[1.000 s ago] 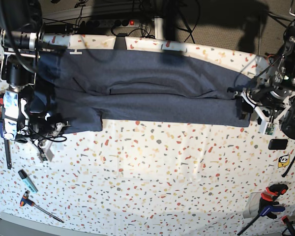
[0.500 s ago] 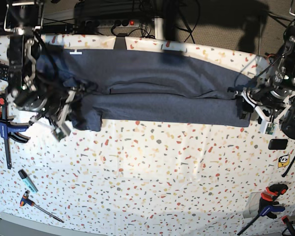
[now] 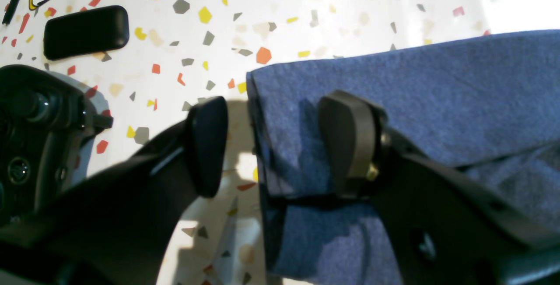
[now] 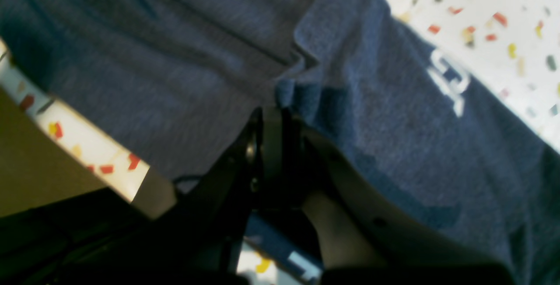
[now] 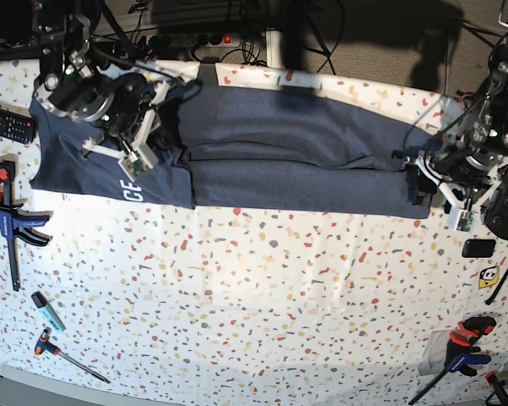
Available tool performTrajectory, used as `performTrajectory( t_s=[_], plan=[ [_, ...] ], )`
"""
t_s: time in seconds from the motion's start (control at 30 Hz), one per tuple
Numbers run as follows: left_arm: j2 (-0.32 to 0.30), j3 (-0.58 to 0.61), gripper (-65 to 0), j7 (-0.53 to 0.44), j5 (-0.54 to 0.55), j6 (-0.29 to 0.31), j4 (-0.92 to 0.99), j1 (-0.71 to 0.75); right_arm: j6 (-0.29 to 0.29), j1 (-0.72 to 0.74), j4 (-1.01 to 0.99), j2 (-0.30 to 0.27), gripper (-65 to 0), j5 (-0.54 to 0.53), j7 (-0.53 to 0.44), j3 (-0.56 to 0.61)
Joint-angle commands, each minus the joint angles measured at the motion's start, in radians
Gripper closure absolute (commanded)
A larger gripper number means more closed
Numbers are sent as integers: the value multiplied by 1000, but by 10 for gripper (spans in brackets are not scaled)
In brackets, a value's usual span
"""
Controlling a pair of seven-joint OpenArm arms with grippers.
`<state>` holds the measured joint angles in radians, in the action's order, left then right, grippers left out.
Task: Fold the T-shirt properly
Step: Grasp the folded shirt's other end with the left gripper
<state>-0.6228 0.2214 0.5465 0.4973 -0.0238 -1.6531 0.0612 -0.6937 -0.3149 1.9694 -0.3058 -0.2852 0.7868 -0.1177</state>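
The T-shirt [image 5: 271, 161] lies as a long dark blue band along the far edge of the desk [image 5: 262, 321], from the far left corner almost to the right edge. The middle and right part is already folded in layers. At the left end the cloth is turned over, so a flap with white letters [image 5: 134, 192] faces up.

The right gripper [image 5: 148, 135] is over the left end of the band, near the far left corner. In the right wrist view its jaws are pressed together on a small bunch of T-shirt [image 4: 302, 96] cloth, so it has hold of the fabric. It probably holds this edge only a moment longer, as the flap is already turned over. The white letters [image 4: 448, 81] show beside it in that view because the cloth is turned.

The left gripper [image 5: 432, 182] sits at the right end of the band, close to the right edge of the desk. In the left wrist view its fingers [image 3: 208, 145] stand wide apart and hold nothing. One finger rests over the bare desk and the other over the cloth, so the folded edge of the T-shirt [image 3: 393, 114] lies between them. This looks like a waiting position, ready to pinch the right end.

A black pad [image 3: 85, 31] lies on the desk near the right edge, apart from the cloth.
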Motion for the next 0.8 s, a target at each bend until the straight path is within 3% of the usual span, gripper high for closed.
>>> performTrajectory(
  t_s=[0.0,0.4,0.57,0.63,0.77],
  plan=[
    [-18,-11,-358,-24,0,-3,-16,-14,-3,-9,23,-7,0,-6,-27,-6],
    [-18,-11,-358,-23,0,-3,-16,-14,-3,-64,23,-7,0,-21,-39,-6],
    [-21,-11,-358,-23,0,-3,-16,-14,-3,-62,23,-7,-288,-127,-38,-6],
    [-31,-14,-358,-14,-2,-3,-16,-14,-3,-56,23,-8,-321,-146,-36,-6],
    [-63,-71,-356,8,11,-3,-1,-14,-2,-43,23,-7,-321,-146,14,-6]
  ],
)
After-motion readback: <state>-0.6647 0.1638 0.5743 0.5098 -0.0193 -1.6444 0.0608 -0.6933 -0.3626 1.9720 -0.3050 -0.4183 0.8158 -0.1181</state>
